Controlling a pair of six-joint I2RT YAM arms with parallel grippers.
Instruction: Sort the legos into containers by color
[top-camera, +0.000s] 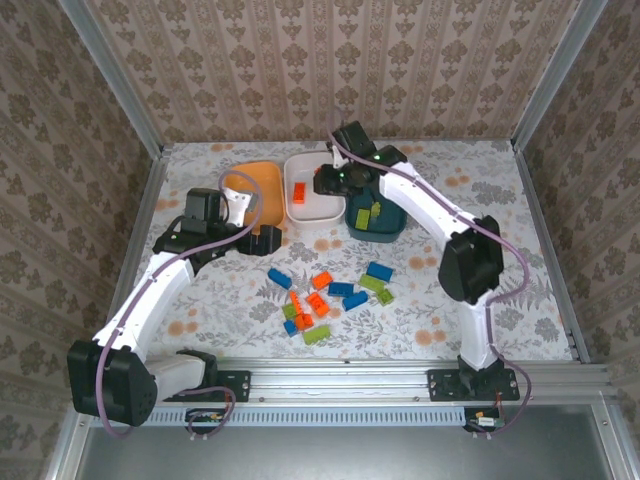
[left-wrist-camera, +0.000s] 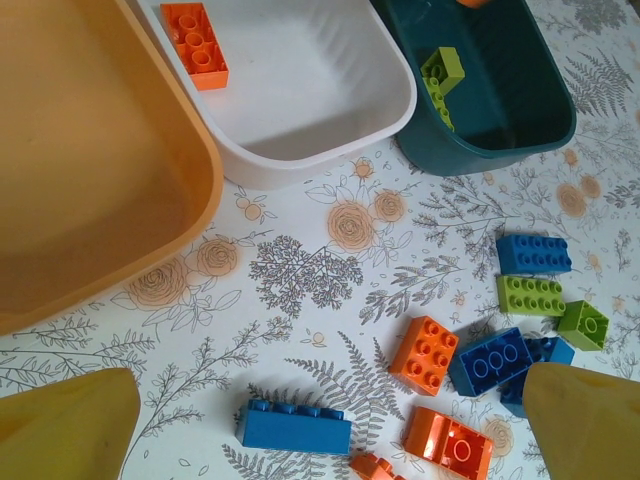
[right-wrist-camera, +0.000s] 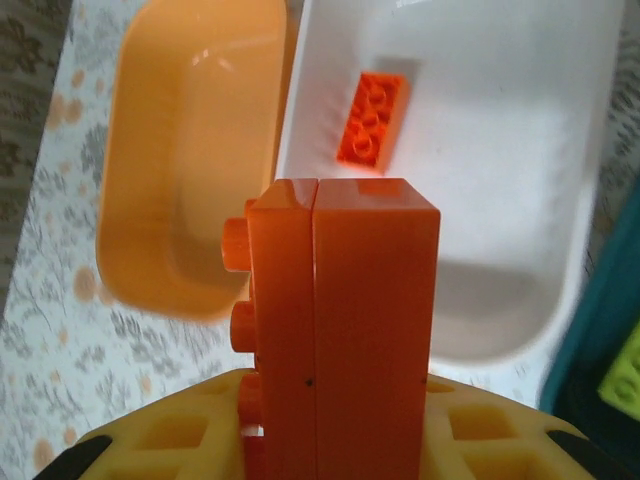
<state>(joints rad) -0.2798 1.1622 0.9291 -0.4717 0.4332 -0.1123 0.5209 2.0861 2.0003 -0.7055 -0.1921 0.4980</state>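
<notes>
In the top camera, the right gripper (top-camera: 325, 180) is hovering over the white rounded-rectangular plastic tub (top-camera: 318, 210), closed on something orange. A small orange studded plastic brick (top-camera: 299, 192) is lying inside that tub. The orange rounded plastic tub (top-camera: 255, 185) is sitting just left of it and the dark teal plastic tub (top-camera: 378, 228) just right. The loose blue, orange and lime bricks (top-camera: 325, 295) are lying nearer the arm bases than the white tub, and the left gripper (top-camera: 263, 240) is waiting by its near-left corner. In the left wrist camera, the left gripper (left-wrist-camera: 320, 428) is standing wide open and empty above those loose bricks, with the white tub (left-wrist-camera: 300, 100) beyond. In the right wrist camera, the right gripper (right-wrist-camera: 340, 430) is clamping a chunky orange brick (right-wrist-camera: 345, 320) upright above the white tub (right-wrist-camera: 520, 200). This held brick is probably hanging over the middle of the white tub, though it is hiding the rim below. A good drop means keeping it over the white tub's middle, beside the resting brick (right-wrist-camera: 372, 120), lowering it, then opening.
</notes>
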